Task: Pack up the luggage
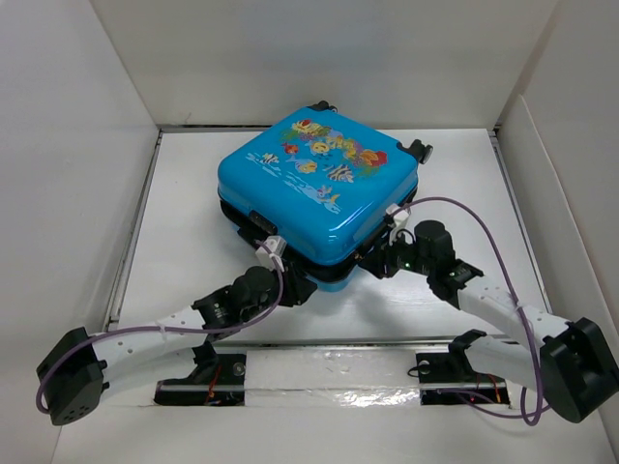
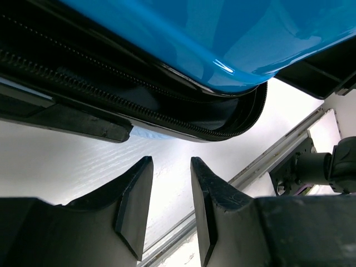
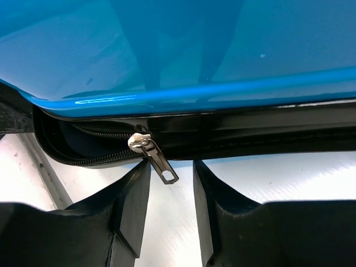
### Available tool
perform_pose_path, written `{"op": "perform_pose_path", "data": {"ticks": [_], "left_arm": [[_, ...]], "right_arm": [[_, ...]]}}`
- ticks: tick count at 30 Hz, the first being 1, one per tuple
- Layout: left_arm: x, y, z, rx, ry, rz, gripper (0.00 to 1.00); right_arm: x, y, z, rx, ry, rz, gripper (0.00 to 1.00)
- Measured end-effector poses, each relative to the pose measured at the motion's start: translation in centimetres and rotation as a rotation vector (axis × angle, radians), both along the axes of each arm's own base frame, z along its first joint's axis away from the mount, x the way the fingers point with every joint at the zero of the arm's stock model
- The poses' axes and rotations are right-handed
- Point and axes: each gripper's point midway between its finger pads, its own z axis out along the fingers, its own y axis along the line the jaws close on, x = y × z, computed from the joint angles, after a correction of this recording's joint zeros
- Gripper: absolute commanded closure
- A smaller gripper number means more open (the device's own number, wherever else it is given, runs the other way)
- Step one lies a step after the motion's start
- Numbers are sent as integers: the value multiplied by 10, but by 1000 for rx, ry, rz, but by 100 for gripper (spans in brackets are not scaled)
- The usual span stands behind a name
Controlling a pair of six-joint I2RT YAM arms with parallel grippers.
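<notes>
One blue suitcase (image 1: 319, 184) with fish pictures lies flat in the middle of the white table (image 1: 193, 193), its lid down, and two black wheels (image 1: 418, 150) stick out at its far side. Two grippers sit low at its near edge. The left gripper (image 2: 169, 161) has its two fingers apart with nothing between them, and the right gripper (image 3: 171, 162) also has its two fingers apart, with one silver zipper pull (image 3: 160, 164) hanging between the tips, not pinched.
</notes>
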Motion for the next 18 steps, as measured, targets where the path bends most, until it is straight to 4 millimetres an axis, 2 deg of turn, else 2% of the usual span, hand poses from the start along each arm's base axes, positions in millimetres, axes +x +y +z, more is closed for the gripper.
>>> {"op": "perform_pose_path", "data": {"ticks": [4, 7, 8, 10, 15, 18], "left_arm": [[1, -2, 0, 8, -3, -4, 71], [2, -3, 0, 15, -4, -6, 71], [3, -4, 0, 17, -4, -7, 71], [3, -4, -1, 24, -5, -9, 72], [7, -8, -4, 42, -7, -14, 74], [9, -11, -6, 54, -7, -15, 74]], "right_arm": [[1, 2, 4, -7, -2, 15, 63], [1, 4, 1, -16, 6, 33, 82], [-1, 6, 1, -15, 11, 44, 93], [-5, 8, 0, -17, 13, 63, 100], [-7, 11, 1, -32, 12, 64, 100], [-15, 14, 2, -56, 4, 65, 100]]}}
